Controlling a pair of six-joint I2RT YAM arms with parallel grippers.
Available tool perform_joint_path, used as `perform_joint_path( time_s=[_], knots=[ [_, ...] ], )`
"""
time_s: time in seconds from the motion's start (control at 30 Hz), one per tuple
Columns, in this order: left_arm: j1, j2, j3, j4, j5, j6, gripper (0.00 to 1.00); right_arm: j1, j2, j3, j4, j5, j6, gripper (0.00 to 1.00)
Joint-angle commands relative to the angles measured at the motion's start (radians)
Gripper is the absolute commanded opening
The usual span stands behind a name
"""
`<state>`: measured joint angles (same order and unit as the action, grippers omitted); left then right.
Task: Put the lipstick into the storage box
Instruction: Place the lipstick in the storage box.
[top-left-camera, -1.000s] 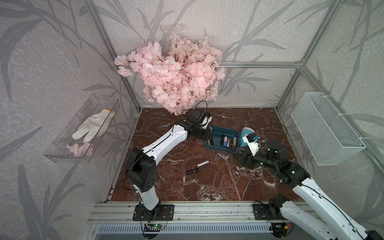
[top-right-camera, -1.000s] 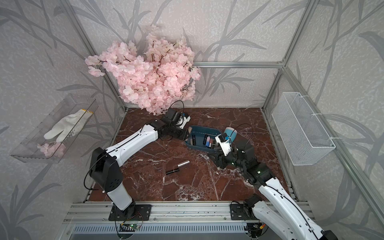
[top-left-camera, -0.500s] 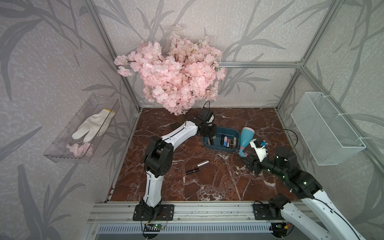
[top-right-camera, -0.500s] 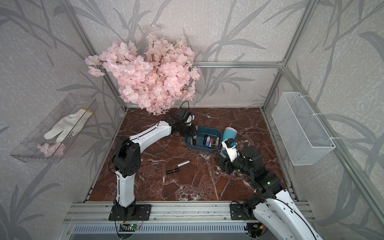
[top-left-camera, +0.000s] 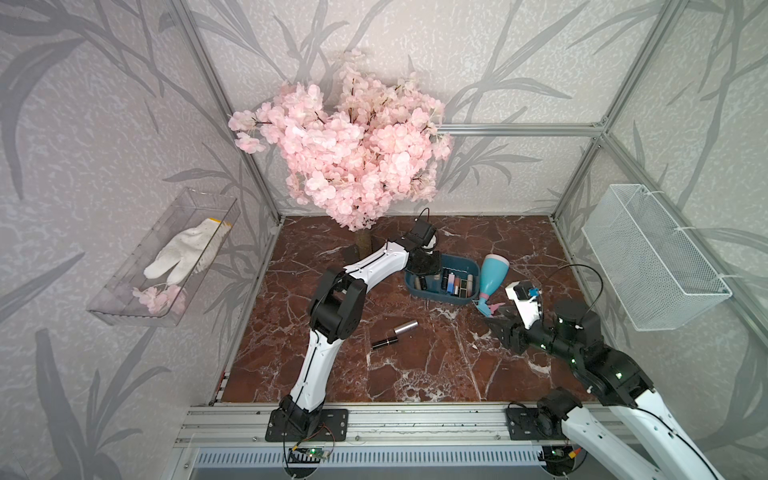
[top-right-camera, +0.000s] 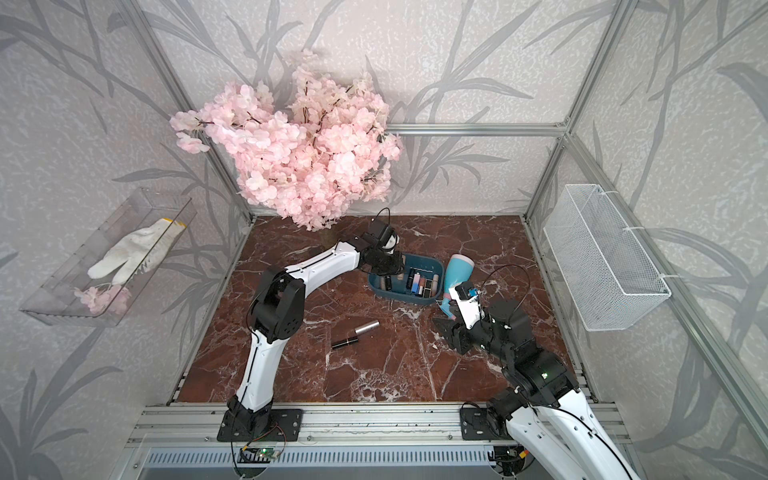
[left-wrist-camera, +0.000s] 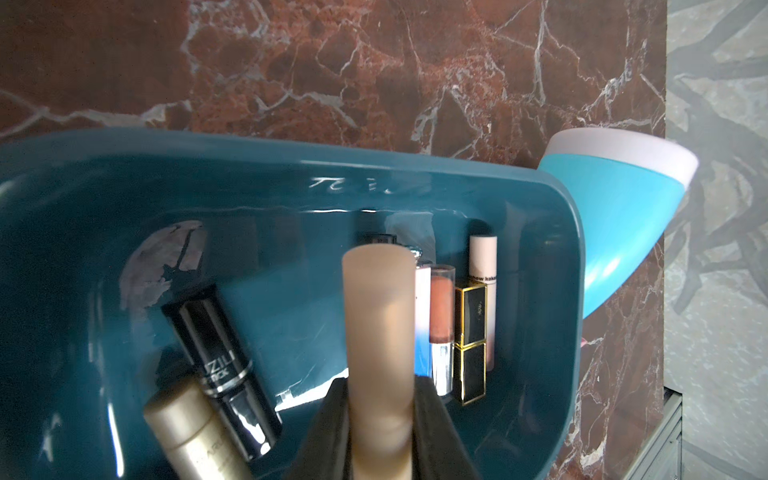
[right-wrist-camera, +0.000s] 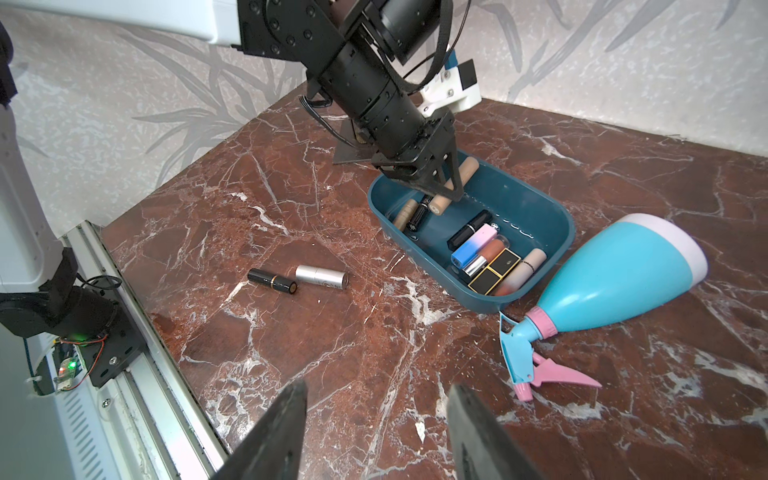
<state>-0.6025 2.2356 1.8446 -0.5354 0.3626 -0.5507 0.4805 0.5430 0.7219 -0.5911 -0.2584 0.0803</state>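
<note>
Right fingers (right-wrist-camera: 274, 434) stand apart with nothing between them, hovering over the front of the red marble worktop (right-wrist-camera: 332, 353) on the robot's right. A little further in, near the middle, two loose tubes lie on the worktop end to end and almost touching: a black lipstick (right-wrist-camera: 272, 281) with a gold band and a silver lipstick (right-wrist-camera: 322, 277). Beyond the right fingers a blue spray bottle (right-wrist-camera: 615, 274) with a pink trigger lies on its side, its body just beside one short end of the storage box (right-wrist-camera: 528, 203). That teal box sits flat on the worktop. Against its end by the bottle a row of tubes (right-wrist-camera: 486, 257) lies side by side. At the opposite end lie a gold tube (left-wrist-camera: 195, 436) and a black tube (left-wrist-camera: 220, 353). Left fingers (left-wrist-camera: 328, 434) are clenched on a beige lipstick (left-wrist-camera: 380, 332), held over that end of the box, inside the line of its rim. Whether it touches the box floor I cannot tell from these angles. At the back a pink blossom tree (top-left-camera: 353, 153) overhangs the worktop.
</note>
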Motion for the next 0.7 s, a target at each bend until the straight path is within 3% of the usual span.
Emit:
perform_joint_path(
  time_s=[0.0,0.37,0.67],
  knots=[
    [-0.007,0.04,0.035,0.001,0.013,0.003,0.04,0.0,-0.024,0.015,-0.044,0.027,0.008,0.59],
    [-0.007,0.107,0.074,-0.005,0.021,0.008,0.06,0.001,-0.077,0.003,-0.103,0.053,0.017,0.59],
    [-0.008,0.128,0.065,0.0,0.032,-0.009,0.16,0.001,-0.088,0.004,-0.107,0.06,0.019,0.59]
  ],
)
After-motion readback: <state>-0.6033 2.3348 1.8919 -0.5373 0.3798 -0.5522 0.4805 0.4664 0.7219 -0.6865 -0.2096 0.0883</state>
